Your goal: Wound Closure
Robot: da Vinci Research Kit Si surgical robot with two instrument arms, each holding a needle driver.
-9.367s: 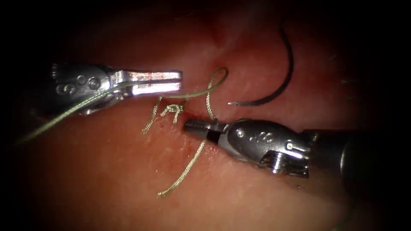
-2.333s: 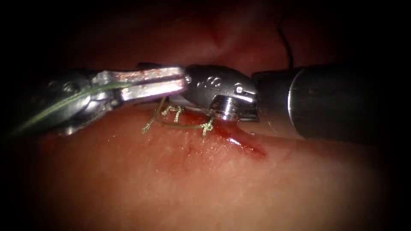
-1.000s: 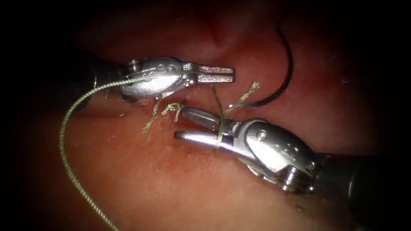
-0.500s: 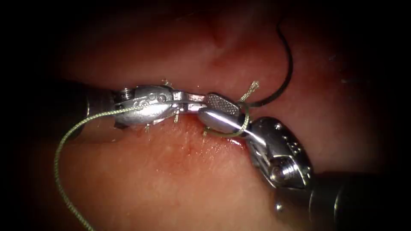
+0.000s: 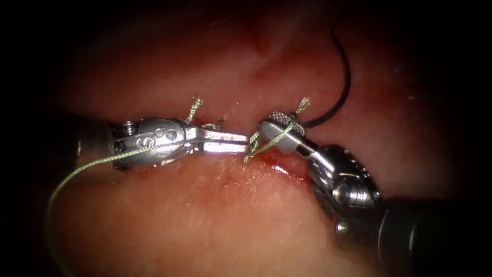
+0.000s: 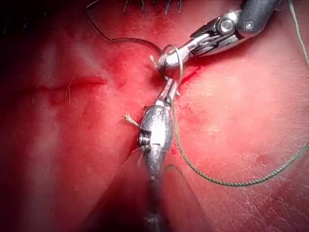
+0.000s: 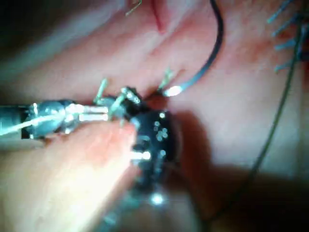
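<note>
Tip to tip over the cut (image 5: 279, 166) in the tissue (image 5: 215, 215): left tool (image 5: 245, 143) with jaws closed on the thread (image 5: 82, 166), right tool (image 5: 262, 129) with thread looped round its jaws, gap between them impossible to judge. Lying free on the tissue right of the cut, held by neither tool: the curved needle (image 5: 344, 82).

Dim endoscope view with dark vignetted edges, glare on metal, right wrist view blurred
</note>
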